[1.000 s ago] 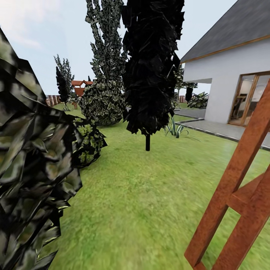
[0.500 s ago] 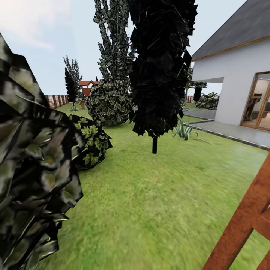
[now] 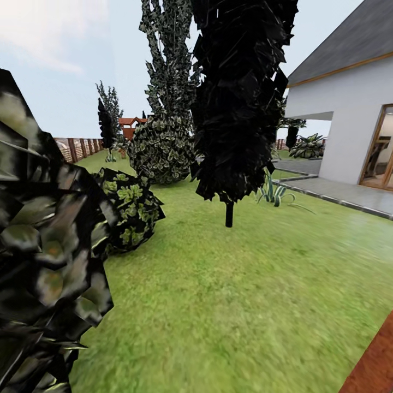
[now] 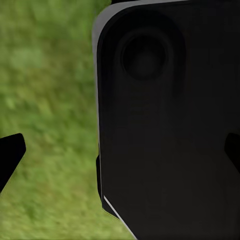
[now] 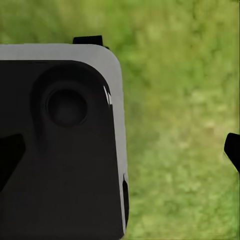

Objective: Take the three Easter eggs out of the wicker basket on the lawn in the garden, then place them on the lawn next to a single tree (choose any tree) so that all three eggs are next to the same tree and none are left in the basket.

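The Easter eggs and the wicker basket are out of view. The mottled green lawn (image 3: 234,305) stretches ahead in the head view, and also lies under both wrist cameras. The garden's brown slatted fence (image 3: 82,147) runs far off at the left. My left gripper (image 4: 120,152) is open, its dark fingertips (image 4: 10,155) far apart, with nothing between them. My right gripper (image 5: 120,152) is open too and holds nothing. Under each wrist a black, grey-edged part of the robot (image 4: 165,120) covers part of the grass.
A big dark leafy bush (image 3: 43,262) crowds the near left. A smaller bush (image 3: 131,210), a round shrub (image 3: 161,150) and a dark narrow cypress (image 3: 240,98) stand ahead. A white house (image 3: 349,136) with a paved path (image 3: 338,191) lies right. A red-brown wooden corner (image 3: 376,365) shows bottom right.
The head camera has turned left: the whole scene has slid right, and the red-brown wooden frame has almost left the picture at the bottom right.
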Available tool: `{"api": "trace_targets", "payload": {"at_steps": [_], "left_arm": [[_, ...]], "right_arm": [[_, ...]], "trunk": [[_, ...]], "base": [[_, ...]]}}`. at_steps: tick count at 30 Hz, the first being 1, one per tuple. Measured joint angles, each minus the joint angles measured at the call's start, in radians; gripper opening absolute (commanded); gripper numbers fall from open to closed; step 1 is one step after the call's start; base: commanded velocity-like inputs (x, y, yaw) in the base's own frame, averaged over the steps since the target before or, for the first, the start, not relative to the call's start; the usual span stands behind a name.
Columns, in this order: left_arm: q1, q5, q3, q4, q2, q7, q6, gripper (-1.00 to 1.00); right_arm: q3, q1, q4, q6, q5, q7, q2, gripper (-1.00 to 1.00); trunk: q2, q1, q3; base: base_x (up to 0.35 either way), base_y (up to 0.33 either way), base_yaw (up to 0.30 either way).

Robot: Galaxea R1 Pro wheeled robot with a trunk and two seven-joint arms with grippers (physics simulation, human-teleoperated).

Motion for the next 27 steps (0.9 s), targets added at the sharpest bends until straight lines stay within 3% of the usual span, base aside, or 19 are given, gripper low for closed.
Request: {"api": "trace_targets", "payload": {"at_steps": [27], "left_arm": [[0.000, 0.000, 0.000, 0.000, 0.000, 0.000, 0.000, 1.00]], "right_arm": [[0.000, 0.000, 0.000, 0.000, 0.002, -0.001, 0.000, 1.00]], "trunk": [[0.000, 0.000, 0.000]], "base": [[0.336, 0.000, 0.020]]}}
